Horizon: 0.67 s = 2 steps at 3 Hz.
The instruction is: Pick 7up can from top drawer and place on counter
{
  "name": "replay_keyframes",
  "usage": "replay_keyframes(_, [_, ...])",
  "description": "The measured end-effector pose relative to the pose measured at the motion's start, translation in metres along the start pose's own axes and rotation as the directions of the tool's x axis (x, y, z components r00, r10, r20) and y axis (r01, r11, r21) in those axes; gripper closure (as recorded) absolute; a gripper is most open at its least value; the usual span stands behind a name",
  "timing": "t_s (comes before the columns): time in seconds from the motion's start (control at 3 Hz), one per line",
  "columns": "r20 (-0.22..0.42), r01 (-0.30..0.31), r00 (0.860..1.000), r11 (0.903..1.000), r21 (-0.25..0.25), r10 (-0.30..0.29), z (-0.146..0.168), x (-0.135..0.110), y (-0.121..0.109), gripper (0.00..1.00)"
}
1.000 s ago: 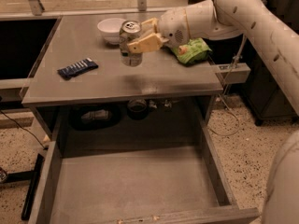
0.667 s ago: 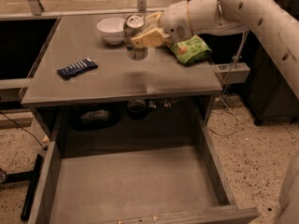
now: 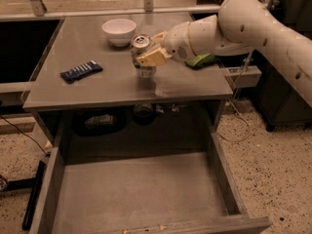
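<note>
The 7up can [image 3: 142, 55] is a silver-grey can with a pull-tab top. It stands upright at the middle of the counter [image 3: 112, 87], low over or on its surface; I cannot tell which. My gripper [image 3: 148, 52] reaches in from the right on a white arm and is shut on the can, with cream fingers [image 3: 152, 57] across its side. The top drawer [image 3: 136, 194] is pulled fully out below the counter, its bare floor showing.
A white bowl [image 3: 119, 30] stands at the back of the counter. A dark blue packet [image 3: 81, 71] lies at its left. A green snack bag [image 3: 201, 60] lies at the right, partly hidden by my arm. Speckled floor lies on both sides.
The gripper has moved the can down slightly, over much the same spot of the counter near the bowl.
</note>
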<state>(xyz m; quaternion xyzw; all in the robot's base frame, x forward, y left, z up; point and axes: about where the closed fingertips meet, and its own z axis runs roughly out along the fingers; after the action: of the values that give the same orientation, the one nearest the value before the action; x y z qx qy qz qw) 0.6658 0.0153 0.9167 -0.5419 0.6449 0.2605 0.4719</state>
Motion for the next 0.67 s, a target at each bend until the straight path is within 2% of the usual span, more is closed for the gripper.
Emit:
replay_keyframes(0.33, [-0.001, -0.049, 0.999, 0.9988, -0.007, 0.049, 0.0081, 0.0205, 0.0025, 1.0])
replay_keyframes(0.67, [-0.001, -0.051, 0.999, 0.9987, -0.008, 0.051, 0.0085, 0.0213, 0.0026, 0.83])
